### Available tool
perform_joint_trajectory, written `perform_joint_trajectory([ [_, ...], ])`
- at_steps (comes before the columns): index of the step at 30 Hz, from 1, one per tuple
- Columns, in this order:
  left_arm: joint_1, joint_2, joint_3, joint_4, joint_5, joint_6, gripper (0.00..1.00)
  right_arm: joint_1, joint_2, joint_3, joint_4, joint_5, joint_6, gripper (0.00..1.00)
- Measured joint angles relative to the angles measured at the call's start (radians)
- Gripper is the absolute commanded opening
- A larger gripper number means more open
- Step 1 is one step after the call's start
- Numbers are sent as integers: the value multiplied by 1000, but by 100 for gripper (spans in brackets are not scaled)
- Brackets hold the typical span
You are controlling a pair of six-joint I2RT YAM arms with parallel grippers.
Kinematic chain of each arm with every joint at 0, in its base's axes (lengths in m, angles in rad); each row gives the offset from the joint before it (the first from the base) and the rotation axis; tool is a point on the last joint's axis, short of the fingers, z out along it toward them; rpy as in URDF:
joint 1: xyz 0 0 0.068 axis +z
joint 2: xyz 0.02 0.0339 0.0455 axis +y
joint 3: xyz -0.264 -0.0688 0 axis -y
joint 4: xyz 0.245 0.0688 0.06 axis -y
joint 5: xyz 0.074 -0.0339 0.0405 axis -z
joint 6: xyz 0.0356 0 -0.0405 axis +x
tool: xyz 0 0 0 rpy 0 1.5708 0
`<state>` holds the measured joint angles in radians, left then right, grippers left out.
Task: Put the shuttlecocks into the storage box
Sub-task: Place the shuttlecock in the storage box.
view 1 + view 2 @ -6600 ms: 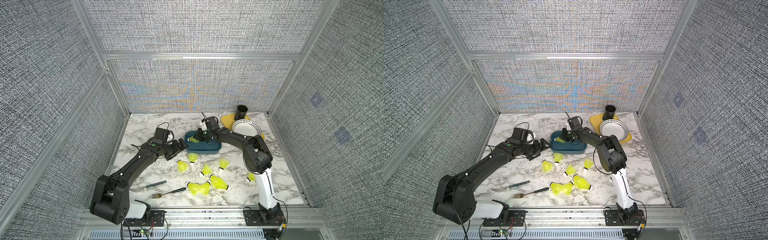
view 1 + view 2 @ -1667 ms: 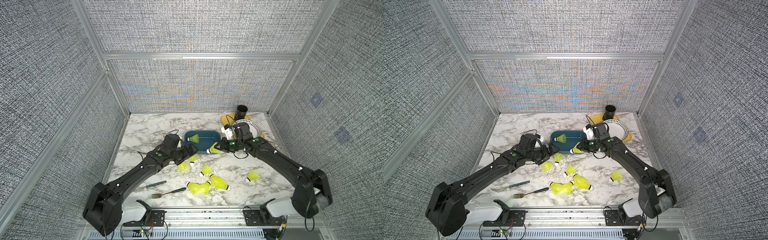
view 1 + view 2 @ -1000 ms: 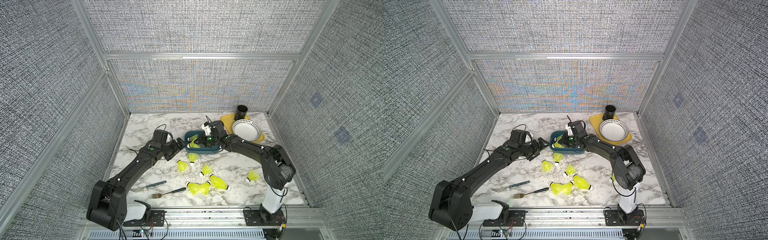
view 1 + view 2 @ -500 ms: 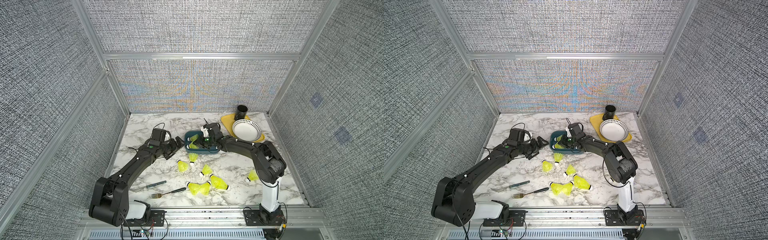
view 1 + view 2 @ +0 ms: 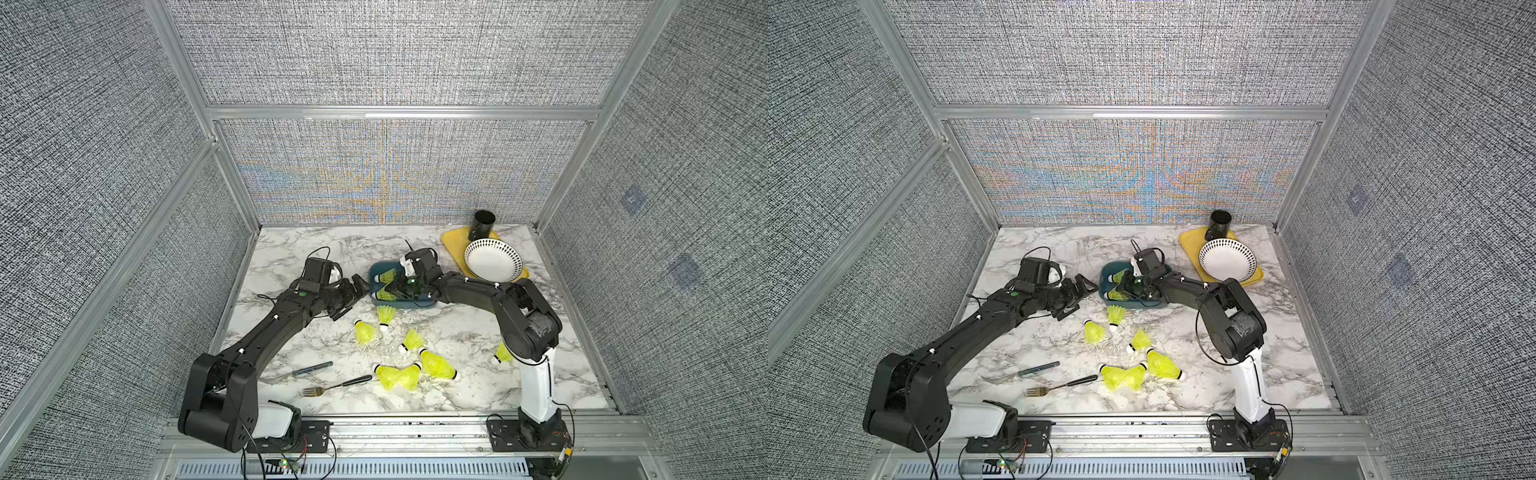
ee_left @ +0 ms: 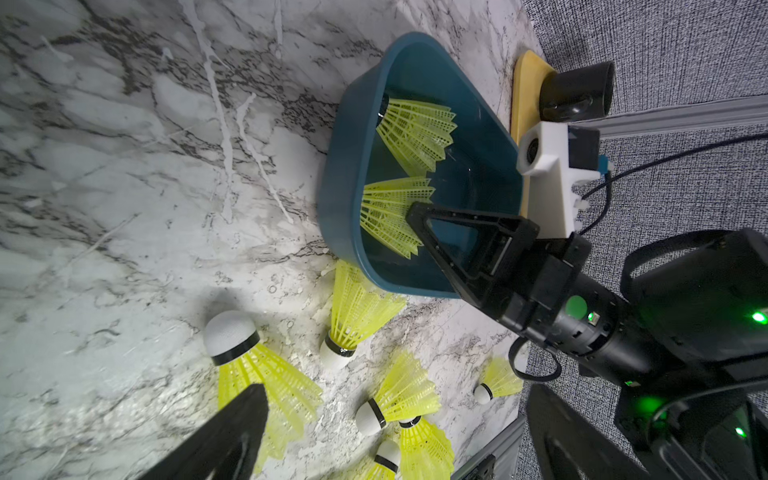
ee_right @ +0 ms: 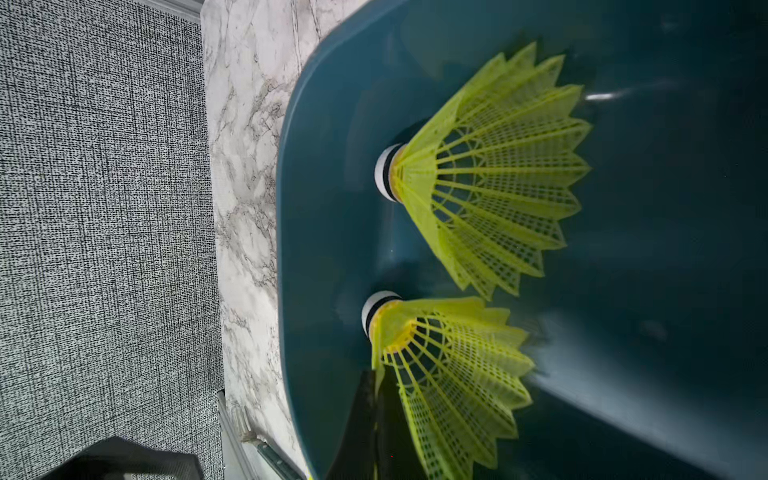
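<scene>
Right gripper, clamped on the nearer shuttlecock inside the storage box, may drag it out if lifted before letting go.

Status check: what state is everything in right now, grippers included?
left gripper: open, empty.
right gripper: shut on gripped shuttlecock's skirt.
gripped shuttlecock: inside storage box.
second shuttlecock: lying in box, free.
loose shuttlecocks: lying on table.
bowl: empty.
cup: upright.
</scene>
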<state>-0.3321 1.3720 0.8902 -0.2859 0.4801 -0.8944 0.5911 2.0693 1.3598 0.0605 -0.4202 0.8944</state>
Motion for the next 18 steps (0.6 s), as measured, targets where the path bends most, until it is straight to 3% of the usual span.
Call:
perform_joint_trajectory([
  [2, 0, -2, -2, 0, 1, 0, 100, -3, 5, 8, -6, 0, 0, 22],
  [6, 0, -7, -5, 0, 1, 0, 100, -7, 5, 20, -28, 1, -8, 35],
  [11, 0, -11, -12, 0, 4, 0, 100, -6, -15, 30, -70, 3, -31, 42],
  [18, -5, -21, -19, 0, 16, 0, 100, -6, -60, 39, -127, 22, -56, 43],
])
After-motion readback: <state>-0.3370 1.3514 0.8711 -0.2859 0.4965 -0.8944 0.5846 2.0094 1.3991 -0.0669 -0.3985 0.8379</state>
